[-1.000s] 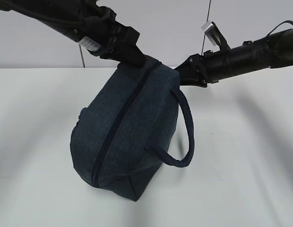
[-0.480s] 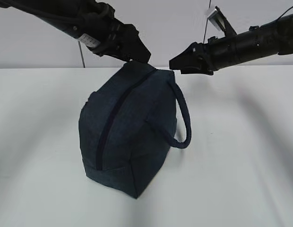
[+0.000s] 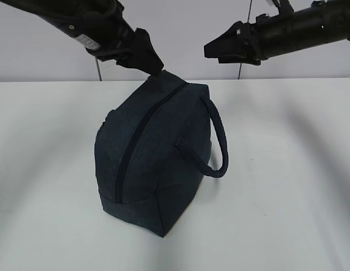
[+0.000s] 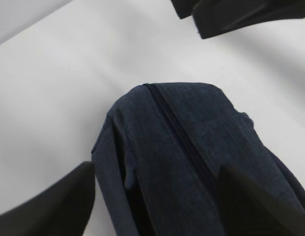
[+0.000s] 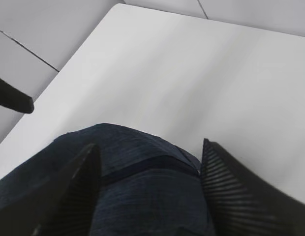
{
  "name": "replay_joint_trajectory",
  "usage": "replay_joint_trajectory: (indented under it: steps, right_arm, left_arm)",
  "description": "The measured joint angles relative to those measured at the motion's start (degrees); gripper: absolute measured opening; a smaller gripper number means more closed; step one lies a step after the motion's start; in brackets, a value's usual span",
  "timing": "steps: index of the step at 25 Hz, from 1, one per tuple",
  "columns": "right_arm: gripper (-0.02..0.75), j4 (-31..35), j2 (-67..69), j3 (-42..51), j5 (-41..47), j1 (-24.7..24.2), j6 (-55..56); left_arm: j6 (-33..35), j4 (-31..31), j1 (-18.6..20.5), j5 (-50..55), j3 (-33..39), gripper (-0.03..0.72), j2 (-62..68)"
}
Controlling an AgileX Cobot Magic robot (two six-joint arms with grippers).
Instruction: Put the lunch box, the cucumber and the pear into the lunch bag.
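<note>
Zipper shut, lunch bag contents hidden.

lunch bag: matt woven navy cloth, faintly flecked
handle: woven strap
table: smooth white, slight sheen

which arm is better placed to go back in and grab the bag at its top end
Left, probably. The left gripper hangs open just above the lunch bag's top end, nearly touching it. The right gripper is also open, but sits higher and off to the side, clear of the fabric.
</note>
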Motion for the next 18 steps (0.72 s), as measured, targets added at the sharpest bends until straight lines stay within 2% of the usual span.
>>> replay_joint_trajectory:
  steps: [8,13,18]
  right_arm:
    - [0.499,0.0,-1.6,0.0,-4.9,0.0,6.1]
    - [0.499,0.0,-1.6,0.0,-9.9,0.0,9.7]
    - [0.499,0.0,-1.8,0.0,-10.2,0.0,11.8]
  left_arm:
    - [-9.4,10.6,0.0,5.2,0.0,0.46,-3.5]
    - [-13.0,12.3,0.0,10.9,0.0,0.46,-4.4]
    - [-16.1,13.8,0.0,16.0,0.0,0.46,-4.7]
